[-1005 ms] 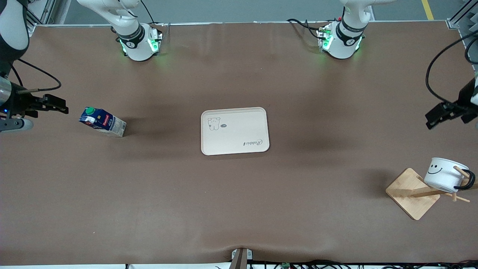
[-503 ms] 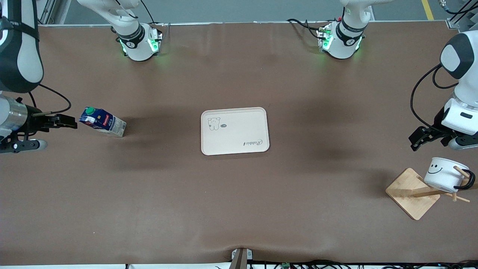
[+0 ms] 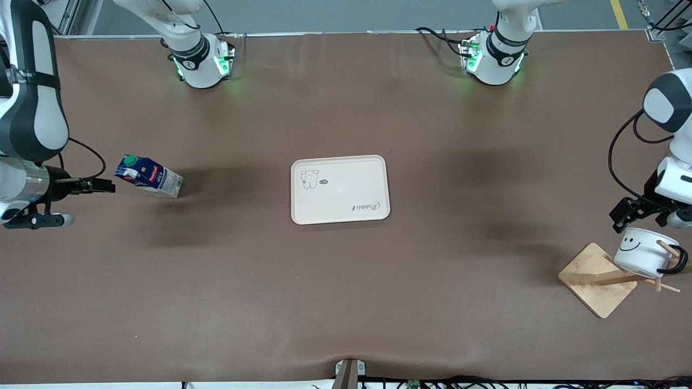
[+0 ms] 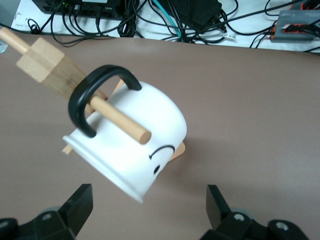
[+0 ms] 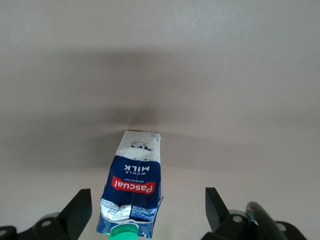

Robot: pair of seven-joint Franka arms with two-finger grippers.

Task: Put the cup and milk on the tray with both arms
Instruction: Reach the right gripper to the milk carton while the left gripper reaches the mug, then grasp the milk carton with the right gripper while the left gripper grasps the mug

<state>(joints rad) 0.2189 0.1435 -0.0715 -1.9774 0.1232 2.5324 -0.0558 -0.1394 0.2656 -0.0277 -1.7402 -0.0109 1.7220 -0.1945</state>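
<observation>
The milk (image 3: 148,182), a dark-blue carton with a green cap, stands on the table toward the right arm's end. My right gripper (image 3: 106,187) is open beside its capped top; in the right wrist view the milk (image 5: 132,190) lies between the open fingers (image 5: 80,207). The cup (image 3: 643,253), white with a smiley, hangs by its black handle on a peg of the wooden rack. My left gripper (image 3: 621,215) is open just above it; in the left wrist view the cup (image 4: 131,150) sits just ahead of the fingers (image 4: 79,206). The cream tray (image 3: 340,189) lies mid-table.
The square wooden rack base (image 3: 597,280) stands toward the left arm's end, near the front camera, with its peg (image 4: 117,120) through the cup's handle. Cables lie past the table edge (image 4: 200,20). Both green-lit arm bases stand along the table's top edge.
My right gripper has moved in toward the milk's top. My left gripper has come down toward the cup. Milk, cup and tray have not moved.
</observation>
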